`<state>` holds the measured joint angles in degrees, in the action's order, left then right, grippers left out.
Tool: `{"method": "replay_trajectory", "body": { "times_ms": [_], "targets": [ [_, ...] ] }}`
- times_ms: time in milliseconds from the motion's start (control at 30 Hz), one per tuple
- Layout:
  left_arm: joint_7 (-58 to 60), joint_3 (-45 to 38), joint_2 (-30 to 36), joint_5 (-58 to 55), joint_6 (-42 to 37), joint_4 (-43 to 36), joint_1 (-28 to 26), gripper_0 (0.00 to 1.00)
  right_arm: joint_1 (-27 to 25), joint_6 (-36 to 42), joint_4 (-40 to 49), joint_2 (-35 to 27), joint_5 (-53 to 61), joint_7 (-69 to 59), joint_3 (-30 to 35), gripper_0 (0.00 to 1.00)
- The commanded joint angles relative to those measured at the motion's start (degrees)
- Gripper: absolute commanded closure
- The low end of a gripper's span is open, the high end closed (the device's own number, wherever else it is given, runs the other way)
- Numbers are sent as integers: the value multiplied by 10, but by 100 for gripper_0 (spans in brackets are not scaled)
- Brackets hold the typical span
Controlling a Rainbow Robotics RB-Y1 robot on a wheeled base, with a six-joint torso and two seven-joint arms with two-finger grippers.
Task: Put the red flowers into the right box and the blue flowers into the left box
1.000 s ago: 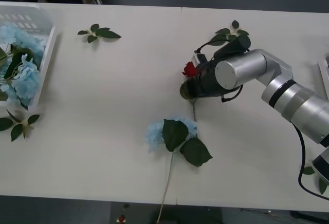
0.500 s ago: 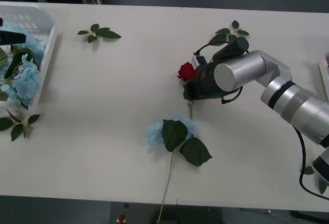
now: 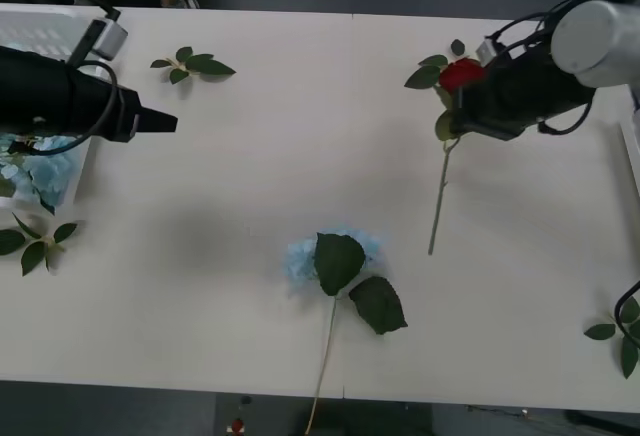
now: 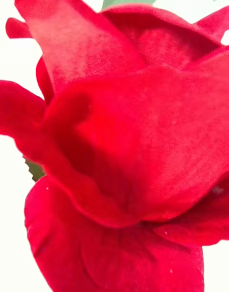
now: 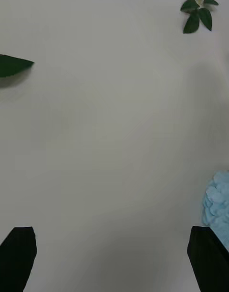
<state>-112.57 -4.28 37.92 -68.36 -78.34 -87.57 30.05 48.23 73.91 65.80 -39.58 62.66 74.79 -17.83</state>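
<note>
My right gripper (image 3: 462, 106) is shut on a red flower (image 3: 460, 74) at the far right of the table; its green stem (image 3: 438, 201) hangs down toward the table. Seen from the right wrist, the rose head (image 4: 124, 154) sits right up against the camera and hides the fingers. One blue flower (image 3: 335, 256) with large dark leaves lies near the front middle. My left gripper (image 3: 165, 121), black, reaches over the table's left part, open and holding nothing (image 5: 112, 232); the blue flower (image 5: 218, 204) lies off to one side of it. The left box (image 3: 60, 31) holds more blue flowers (image 3: 30, 176). A sliver of the right box (image 3: 630, 146) shows at the right edge.
Loose green leaf sprigs lie at the far left (image 3: 195, 64), the front left (image 3: 35, 238), behind the rose (image 3: 435, 68) and the front right corner (image 3: 620, 341). Bare white table lies between the two arms.
The right arm has lifted the red flower off the table and carried it right and farther back. The left arm has come out from the left box over the table.
</note>
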Motion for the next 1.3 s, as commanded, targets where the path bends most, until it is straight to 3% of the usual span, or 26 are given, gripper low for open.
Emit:
{"method": "replay_trajectory", "body": {
  "times_ms": [33, 233, 433, 967, 1300],
  "targets": [
    [101, 19, -29, 17, -31, -30, 0, 8, 20, 58, 22, -59, 0, 88, 63, 100],
    [164, 80, -65, 67, -107, -32, 23, 8, 20, 122, 0, -132, -18, 198, 126, 100],
    [245, 154, -73, 61, -147, -43, 48, 7, 19, 120, -47, -182, -83, 311, 147, 100],
    [429, 380, -152, 166, -139, -66, 91, 7, 9, -104, -257, -218, -206, 446, 145, 100],
    [515, 506, -168, 176, -52, -35, 114, 8, -46, -226, -265, -220, -245, 436, 88, 100]
  ]
}}
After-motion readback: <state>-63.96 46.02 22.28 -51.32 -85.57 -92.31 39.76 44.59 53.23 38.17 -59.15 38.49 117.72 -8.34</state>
